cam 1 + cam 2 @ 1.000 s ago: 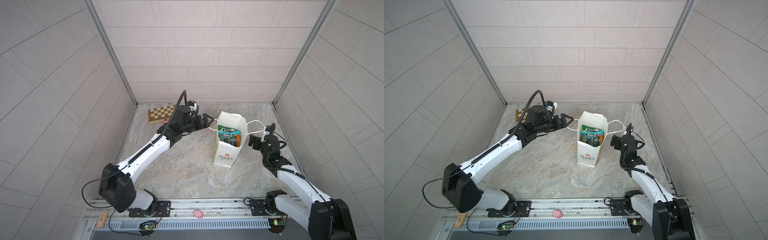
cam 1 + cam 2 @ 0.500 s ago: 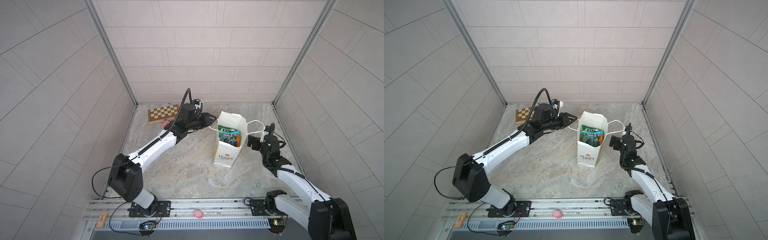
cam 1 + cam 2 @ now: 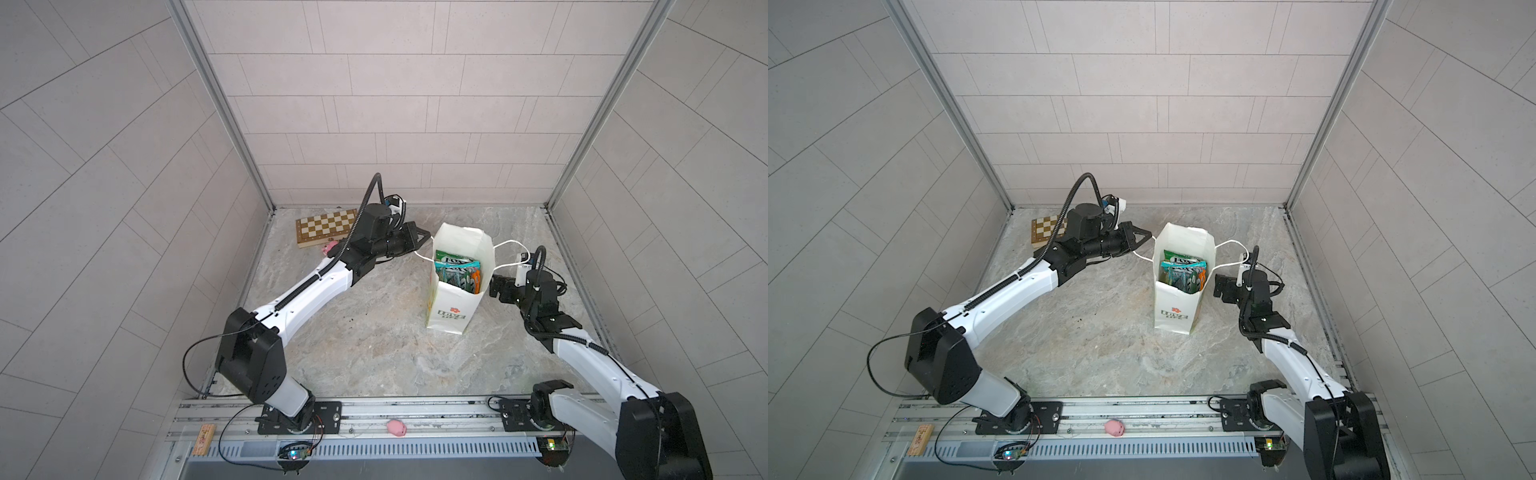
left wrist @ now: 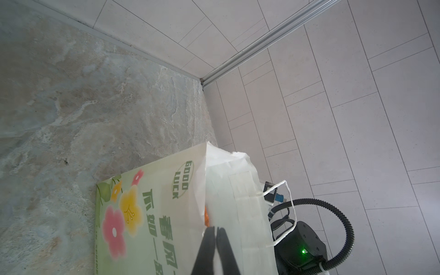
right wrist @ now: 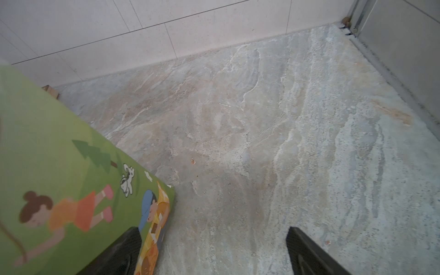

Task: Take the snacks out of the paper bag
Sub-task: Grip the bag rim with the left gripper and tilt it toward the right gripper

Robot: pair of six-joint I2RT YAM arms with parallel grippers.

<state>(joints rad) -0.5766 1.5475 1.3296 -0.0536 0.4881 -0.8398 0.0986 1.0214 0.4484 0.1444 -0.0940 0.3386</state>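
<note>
Leftmost, the chessboard (image 3: 326, 226) lies by the back wall. Next, the left gripper (image 3: 422, 237) is clenched tight at the cord handle (image 3: 423, 257) of the paper bag (image 3: 451, 307) — whether it pinches cord or paper I cannot tell. The bag stands upright mid-table with the snacks (image 3: 457, 270) inside. The right gripper (image 3: 495, 287) gapes just beside its other wall. A sideways tug on that handle could topple the light bag — or tear it.
</note>
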